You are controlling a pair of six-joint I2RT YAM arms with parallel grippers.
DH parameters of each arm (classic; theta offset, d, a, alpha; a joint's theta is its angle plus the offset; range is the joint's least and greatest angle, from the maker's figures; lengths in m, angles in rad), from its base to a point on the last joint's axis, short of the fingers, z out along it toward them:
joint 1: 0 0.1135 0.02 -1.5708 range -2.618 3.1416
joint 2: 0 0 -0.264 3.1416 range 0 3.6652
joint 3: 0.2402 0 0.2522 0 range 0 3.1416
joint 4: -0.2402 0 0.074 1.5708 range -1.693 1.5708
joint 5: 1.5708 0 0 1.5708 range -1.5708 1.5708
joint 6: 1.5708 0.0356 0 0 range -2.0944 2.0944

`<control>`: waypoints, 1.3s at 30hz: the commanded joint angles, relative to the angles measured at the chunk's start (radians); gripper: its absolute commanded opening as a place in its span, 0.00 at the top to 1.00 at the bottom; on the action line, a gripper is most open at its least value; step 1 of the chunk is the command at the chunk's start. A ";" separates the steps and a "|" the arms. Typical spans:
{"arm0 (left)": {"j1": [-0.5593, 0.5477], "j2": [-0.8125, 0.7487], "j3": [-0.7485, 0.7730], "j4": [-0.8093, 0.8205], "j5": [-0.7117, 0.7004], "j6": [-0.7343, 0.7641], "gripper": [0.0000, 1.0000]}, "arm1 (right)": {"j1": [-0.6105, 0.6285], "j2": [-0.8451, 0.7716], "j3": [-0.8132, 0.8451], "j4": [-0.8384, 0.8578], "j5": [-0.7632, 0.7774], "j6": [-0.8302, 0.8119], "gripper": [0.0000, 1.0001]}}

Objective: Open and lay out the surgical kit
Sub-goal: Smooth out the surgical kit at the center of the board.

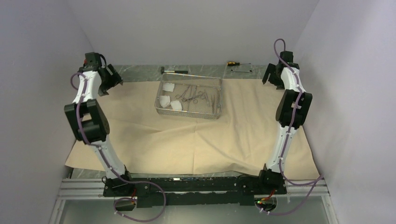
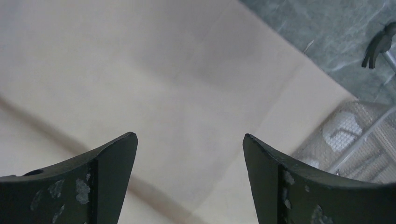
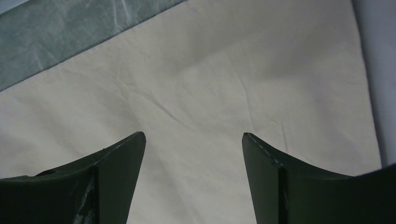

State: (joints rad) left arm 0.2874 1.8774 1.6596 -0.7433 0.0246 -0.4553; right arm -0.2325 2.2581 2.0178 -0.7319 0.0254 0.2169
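The beige wrap cloth (image 1: 196, 140) lies spread flat in front of the arm bases. Over its 10 o'clock corner the left gripper (image 2: 190, 135) hangs with fingers released and empty, and the right gripper (image 3: 193, 134) does likewise at 2 o'clock. At 12 o'clock the wire-mesh tray (image 1: 187, 114) sits on the cloth, holding gauze pads (image 1: 165, 100) and clamps (image 1: 192, 95), with the hammer (image 1: 175, 71) just beyond.
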 commanded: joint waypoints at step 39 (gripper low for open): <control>-0.066 0.740 0.530 -0.230 -0.242 0.228 0.54 | 0.058 0.249 0.123 -0.045 0.038 -0.075 0.21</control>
State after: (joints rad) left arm 0.2089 2.5416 2.2898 -0.8124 -0.1753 -0.2291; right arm -0.1806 2.4557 2.1185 -0.7147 0.0429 0.1249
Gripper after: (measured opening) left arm 0.525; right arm 0.800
